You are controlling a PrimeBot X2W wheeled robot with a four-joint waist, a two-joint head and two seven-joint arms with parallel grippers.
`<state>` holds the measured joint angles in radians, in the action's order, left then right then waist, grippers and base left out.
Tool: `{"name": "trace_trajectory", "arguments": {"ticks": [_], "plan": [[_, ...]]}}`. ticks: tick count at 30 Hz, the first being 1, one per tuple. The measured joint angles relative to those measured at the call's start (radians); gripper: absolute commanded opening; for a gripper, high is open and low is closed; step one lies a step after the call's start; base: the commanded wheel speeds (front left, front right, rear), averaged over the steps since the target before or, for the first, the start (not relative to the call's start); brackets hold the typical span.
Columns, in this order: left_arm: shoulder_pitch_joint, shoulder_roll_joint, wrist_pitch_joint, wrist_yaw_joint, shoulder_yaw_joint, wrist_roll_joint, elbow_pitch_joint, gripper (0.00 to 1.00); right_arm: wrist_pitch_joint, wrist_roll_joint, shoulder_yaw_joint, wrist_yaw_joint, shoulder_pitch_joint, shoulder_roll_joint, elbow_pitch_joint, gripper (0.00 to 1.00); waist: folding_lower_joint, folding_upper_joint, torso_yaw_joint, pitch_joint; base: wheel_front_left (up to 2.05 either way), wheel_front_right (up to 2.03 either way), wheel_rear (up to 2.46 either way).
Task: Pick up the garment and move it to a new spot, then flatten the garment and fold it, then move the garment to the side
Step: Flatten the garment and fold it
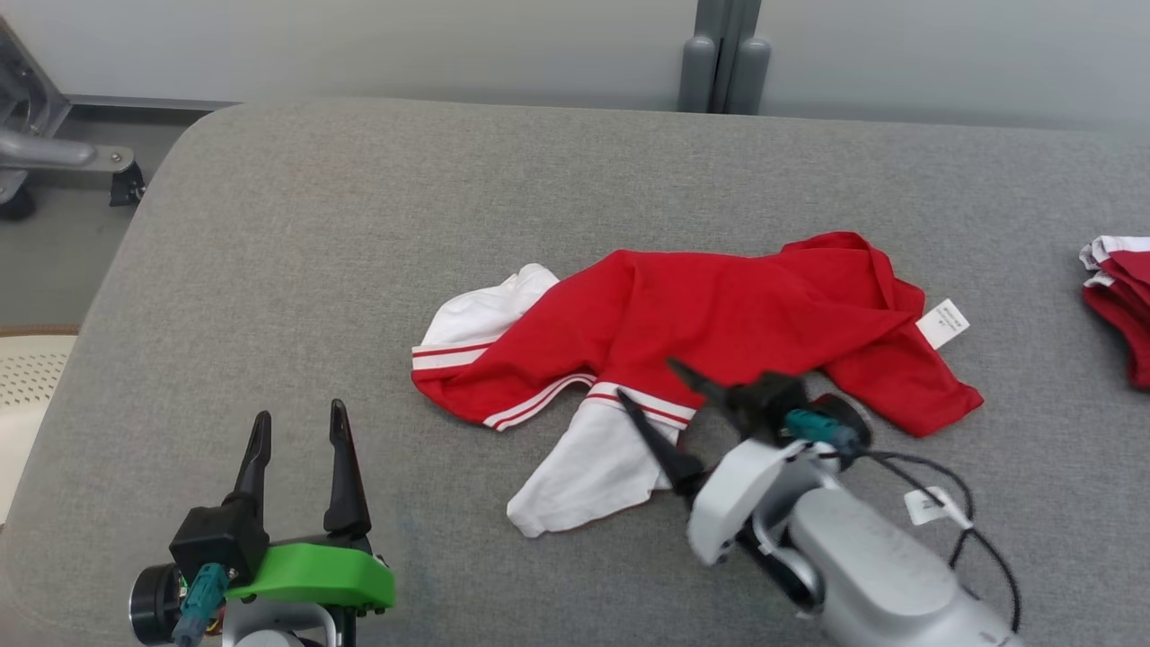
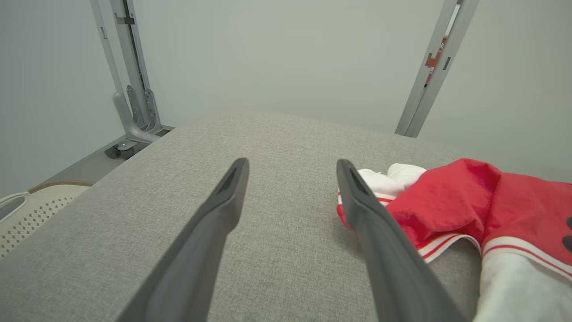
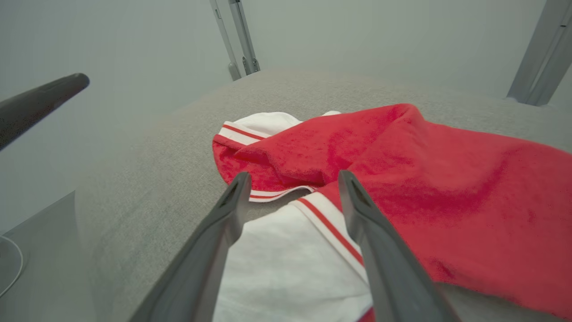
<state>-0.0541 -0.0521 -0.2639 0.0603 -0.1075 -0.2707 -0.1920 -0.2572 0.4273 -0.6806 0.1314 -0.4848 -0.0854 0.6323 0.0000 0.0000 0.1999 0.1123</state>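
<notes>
A pale wall and grey metal posts stand behind a broad, grey fabric-covered table, and near its middle lies the red shirt with white sleeves, crumpled and partly folded over on itself, its body running off to the right. From where I stand it looks light, limp and thin. It should bunch and drape the moment it is lifted, so I would pinch a doubled edge or a seam rather than the flat middle. A second red-and-white bundle sits at the table's far right edge, well apart. The right gripper hangs over the near white sleeve, fingers spread and holding nothing, its tips at the red-striped seam, which seems the handy place to grasp. The left gripper is parted and empty too, to the left of the shirt over bare table. A small white care label sticks out at the shirt's right end.
</notes>
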Motion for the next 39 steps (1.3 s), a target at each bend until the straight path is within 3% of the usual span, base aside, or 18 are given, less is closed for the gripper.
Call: {"name": "trace_trajectory", "arguments": {"ticks": [5, 10, 22, 23, 24, 25, 26, 32, 39], "plan": [[0.003, 0.000, 0.000, -0.001, -0.009, 0.000, 0.001, 1.00, 0.007, -0.096, 0.219, 0.000, 0.022, -0.126, 0.017, 1.00, 0.0000, 0.0000, -0.035, -0.005, 0.00, 0.00, 0.00], [0.003, 0.001, 0.000, -0.004, -0.016, 0.001, -0.001, 1.00, 0.080, -0.194, 0.388, 0.000, 0.058, -0.210, 0.052, 1.00, 0.0000, 0.0001, -0.054, -0.002, 0.00, 0.00, 0.00], [0.000, 0.001, 0.000, -0.015, -0.033, 0.015, -0.014, 1.00, 0.194, -0.246, 0.543, 0.000, 0.026, -0.197, 0.220, 1.00, 0.0000, 0.0000, -0.036, 0.017, 0.00, 0.00, 0.00], [0.000, 0.001, 0.000, -0.015, -0.034, 0.016, -0.015, 1.00, 0.201, -0.245, 0.544, 0.000, 0.021, -0.194, 0.238, 0.92, 0.0000, 0.0000, -0.032, 0.017, 0.00, 0.00, 0.00], [0.000, 0.001, 0.000, -0.015, -0.034, 0.016, -0.016, 1.00, 0.202, -0.241, 0.544, 0.000, 0.017, -0.193, 0.256, 0.43, 0.0000, 0.0000, -0.028, 0.018, 0.00, 0.00, 0.00], [0.000, 0.001, 0.000, -0.015, -0.034, 0.017, -0.018, 1.00, 0.203, -0.235, 0.544, 0.000, 0.008, -0.192, 0.274, 0.26, 0.0000, 0.0000, -0.024, 0.018, 0.00, 0.00, 0.00], [0.000, 0.001, 0.000, -0.015, -0.033, 0.018, -0.020, 1.00, 0.203, -0.235, 0.543, 0.000, -0.001, -0.193, 0.287, 0.01, 0.0000, 0.0001, -0.021, 0.017, 0.00, 0.00, 0.00], [0.002, 0.001, 0.000, -0.015, -0.027, 0.018, -0.022, 1.00, 0.165, -0.248, 0.541, 0.000, -0.057, -0.245, 0.326, 0.00, 0.0000, 0.0000, -0.021, 0.007, 0.00, 0.00, 0.00], [0.002, 0.001, 0.000, -0.015, -0.030, 0.024, -0.020, 1.00, 0.073, -0.351, 0.552, 0.000, -0.162, -0.306, 0.318, 0.00, 0.0000, 0.0001, -0.048, 0.009, 0.00, 0.00, 0.00]]}}
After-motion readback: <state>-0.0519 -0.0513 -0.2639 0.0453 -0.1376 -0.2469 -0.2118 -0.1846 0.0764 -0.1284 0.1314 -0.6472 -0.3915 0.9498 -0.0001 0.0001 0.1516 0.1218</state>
